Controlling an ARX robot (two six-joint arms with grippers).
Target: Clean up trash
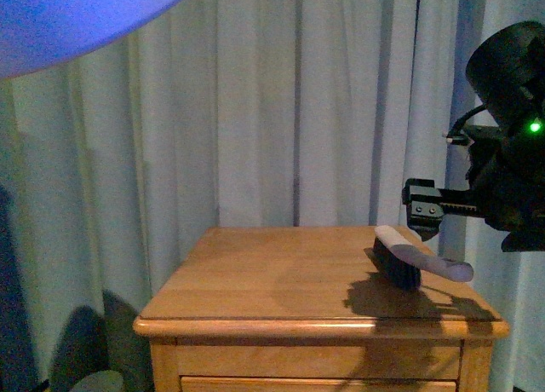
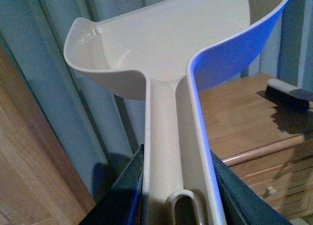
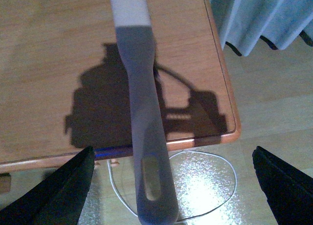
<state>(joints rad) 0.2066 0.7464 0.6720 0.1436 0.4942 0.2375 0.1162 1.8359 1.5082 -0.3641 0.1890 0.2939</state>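
— Two tools and no trash in sight. Which step is this?
— Taking up the brush (image 3: 139, 88), I'd judge. The left fingers (image 2: 122, 195) are clamped on the handle of the dustpan (image 2: 166, 54), smooth plastic, cream inside and blue outside. The right fingers (image 3: 68, 186) are spread wide either side of the flat, pale brush handle, not touching it. The handle overhangs the edge of the glossy wooden worktop (image 1: 281, 273).
— And the tissue wad?
— Not visible in any view; perhaps it's on the floor. The next move calls for lowering, closing on the handle, and lifting the dark bristles clear.
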